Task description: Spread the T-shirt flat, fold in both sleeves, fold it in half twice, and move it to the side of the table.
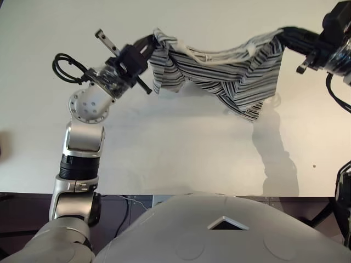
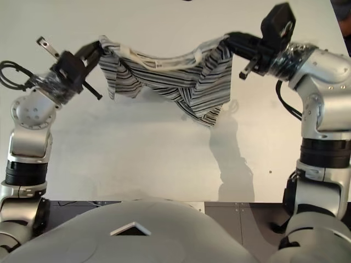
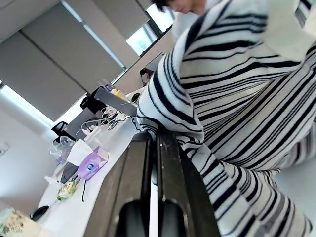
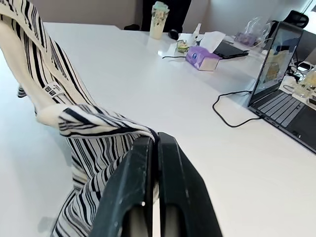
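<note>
Above the table (image 1: 164,159), T-shirt (image 1: 233,71) in left gripper (image 1: 149,44), right gripper (image 2: 231,40) — label (image 4: 50,90) illegible

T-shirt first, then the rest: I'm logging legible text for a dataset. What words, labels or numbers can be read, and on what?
T-shirt neck label: print too small to read.
Tissue box: logo blurred, unreadable.
Laptop screen: too blurred to read.
Nothing legible anywhere else.
</note>
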You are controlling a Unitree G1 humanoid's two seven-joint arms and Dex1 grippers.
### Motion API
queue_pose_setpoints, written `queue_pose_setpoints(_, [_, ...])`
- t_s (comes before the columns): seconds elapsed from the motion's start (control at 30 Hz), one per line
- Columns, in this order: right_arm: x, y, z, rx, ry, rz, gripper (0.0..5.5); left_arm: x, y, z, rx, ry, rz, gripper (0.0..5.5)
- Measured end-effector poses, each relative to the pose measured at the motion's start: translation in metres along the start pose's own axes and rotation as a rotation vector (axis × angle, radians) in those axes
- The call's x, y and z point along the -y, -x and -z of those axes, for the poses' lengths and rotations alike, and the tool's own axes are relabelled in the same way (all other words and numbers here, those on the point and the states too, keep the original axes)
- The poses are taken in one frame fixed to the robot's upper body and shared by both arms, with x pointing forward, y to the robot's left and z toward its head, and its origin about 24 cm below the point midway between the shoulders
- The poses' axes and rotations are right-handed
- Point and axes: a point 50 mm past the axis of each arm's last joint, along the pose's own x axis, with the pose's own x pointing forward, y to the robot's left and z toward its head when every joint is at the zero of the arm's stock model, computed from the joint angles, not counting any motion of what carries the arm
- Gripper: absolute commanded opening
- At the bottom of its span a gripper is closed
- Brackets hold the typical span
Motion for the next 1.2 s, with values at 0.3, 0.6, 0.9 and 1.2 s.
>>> queue_pose_setpoints(0.3, [0.073, -0.056, -0.064, 0.121, 0.250, 0.395, 0.10, -0.094, -0.062, -0.005, -0.034, -0.140, -0.106, 0.12])
queue_pose_setpoints(0.6, [0.090, -0.080, -0.131, 0.225, 0.505, 0.629, 0.10, -0.165, -0.096, -0.055, -0.025, -0.302, -0.232, 0.12])
queue_pose_setpoints(0.9, [0.093, -0.075, -0.159, 0.301, 0.545, 0.688, 0.10, -0.189, -0.091, -0.082, 0.028, -0.339, -0.249, 0.12])
queue_pose_setpoints(1.2, [0.071, -0.033, -0.106, 0.401, 0.395, 0.166, 0.10, -0.140, -0.047, -0.039, 0.140, -0.261, 0.238, 0.12])
